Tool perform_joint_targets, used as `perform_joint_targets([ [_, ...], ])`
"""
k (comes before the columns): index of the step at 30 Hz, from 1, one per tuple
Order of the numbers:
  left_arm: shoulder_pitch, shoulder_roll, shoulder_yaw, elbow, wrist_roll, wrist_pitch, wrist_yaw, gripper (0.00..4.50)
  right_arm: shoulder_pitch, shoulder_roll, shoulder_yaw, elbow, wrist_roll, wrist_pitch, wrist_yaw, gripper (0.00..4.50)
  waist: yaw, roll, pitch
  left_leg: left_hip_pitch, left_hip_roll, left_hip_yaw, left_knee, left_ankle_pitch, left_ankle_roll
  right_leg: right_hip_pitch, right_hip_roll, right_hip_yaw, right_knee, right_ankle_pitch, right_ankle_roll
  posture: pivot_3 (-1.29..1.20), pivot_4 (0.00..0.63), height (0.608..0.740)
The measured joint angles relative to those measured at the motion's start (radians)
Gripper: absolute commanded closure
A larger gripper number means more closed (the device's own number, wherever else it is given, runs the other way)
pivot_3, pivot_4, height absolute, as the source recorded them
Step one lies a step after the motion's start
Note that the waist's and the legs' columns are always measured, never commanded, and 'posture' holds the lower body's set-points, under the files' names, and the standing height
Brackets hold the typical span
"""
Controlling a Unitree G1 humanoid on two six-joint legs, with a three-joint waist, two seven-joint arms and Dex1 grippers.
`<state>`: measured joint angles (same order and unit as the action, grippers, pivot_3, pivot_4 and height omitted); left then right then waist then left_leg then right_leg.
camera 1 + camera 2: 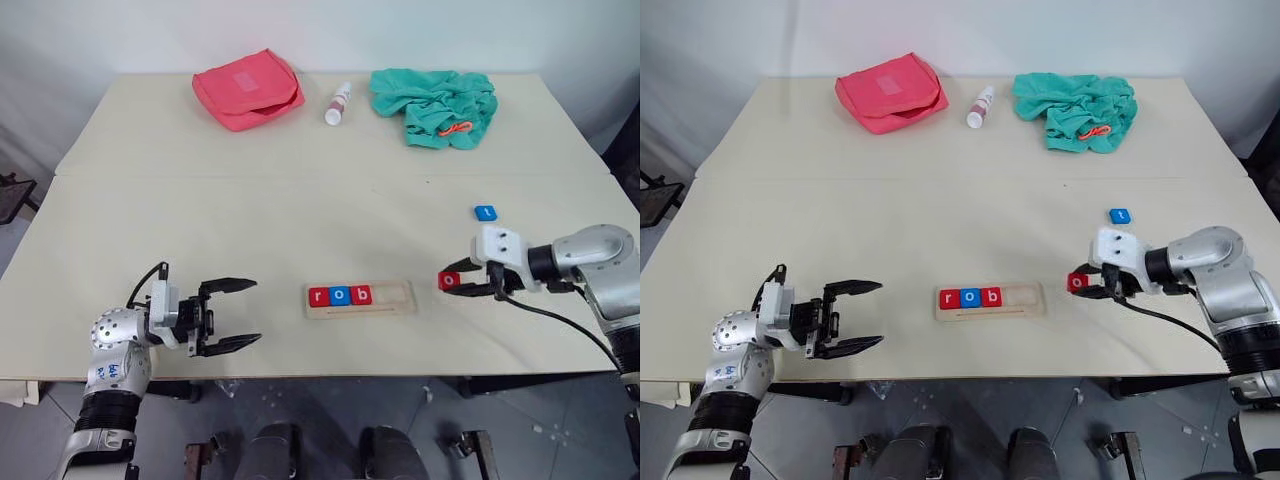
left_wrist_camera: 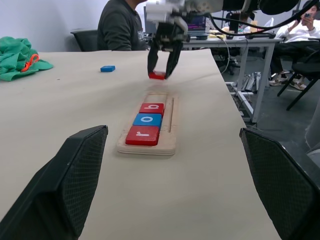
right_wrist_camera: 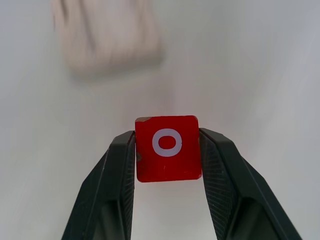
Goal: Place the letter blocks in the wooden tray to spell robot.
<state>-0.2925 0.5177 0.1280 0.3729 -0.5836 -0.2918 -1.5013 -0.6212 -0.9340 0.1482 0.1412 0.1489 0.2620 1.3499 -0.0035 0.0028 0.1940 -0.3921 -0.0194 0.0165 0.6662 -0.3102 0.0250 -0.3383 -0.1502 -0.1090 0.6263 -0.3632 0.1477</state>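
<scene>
Near the front edge of the table (image 1: 300, 190) lies the wooden tray (image 1: 395, 297), its left three places filled by a red r block (image 1: 318, 296), a blue o block (image 1: 340, 295) and a red b block (image 1: 362, 295), side by side and touching; the two places at its right end are bare. Just off the tray's 3 o'clock end, the right gripper (image 1: 462, 280) is clamped on a red o block (image 3: 167, 148), one black finger pressed against each side of the tile, letter facing up. The blue t block (image 1: 485, 212) lies flat on the table at about 2 o'clock from the tray, just beyond the right gripper and apart from it. At the tray's 9 o'clock, near the table's front left, the left gripper (image 1: 232, 315) points toward the tray with its fingers spread wide and nothing between them. Along the far edge sit a pink pouch (image 1: 248, 88), a small white bottle (image 1: 338, 104) and a crumpled green cloth (image 1: 434, 105).
</scene>
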Motion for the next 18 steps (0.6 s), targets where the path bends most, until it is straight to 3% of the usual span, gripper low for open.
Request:
perform_joint_targets([
  [6, -0.018, -0.006, -0.015, 0.027, 0.000, -0.011, 0.000, 0.00, -0.039, 0.053, 0.044, -0.191, 0.042, 0.203, -0.013, 3.05, 0.005, 0.000, 0.000, -0.001, -0.001, -0.003, 0.000, 0.000, 0.000, 0.000, 0.000, 0.000, 0.001, 0.000, 0.000, 0.00, 0.150, 0.740],
  [18, -0.003, -0.005, -0.019, 0.025, 0.000, -0.021, 0.000, 0.00, -0.040, 0.146, 0.155, -0.206, 0.006, 0.212, -0.049, 3.05, 0.000, 0.000, 0.000, -0.001, -0.001, -0.003, 0.000, 0.000, 0.000, 0.000, 0.000, -0.001, 0.001, 0.000, 0.000, 0.00, 0.150, 0.740],
])
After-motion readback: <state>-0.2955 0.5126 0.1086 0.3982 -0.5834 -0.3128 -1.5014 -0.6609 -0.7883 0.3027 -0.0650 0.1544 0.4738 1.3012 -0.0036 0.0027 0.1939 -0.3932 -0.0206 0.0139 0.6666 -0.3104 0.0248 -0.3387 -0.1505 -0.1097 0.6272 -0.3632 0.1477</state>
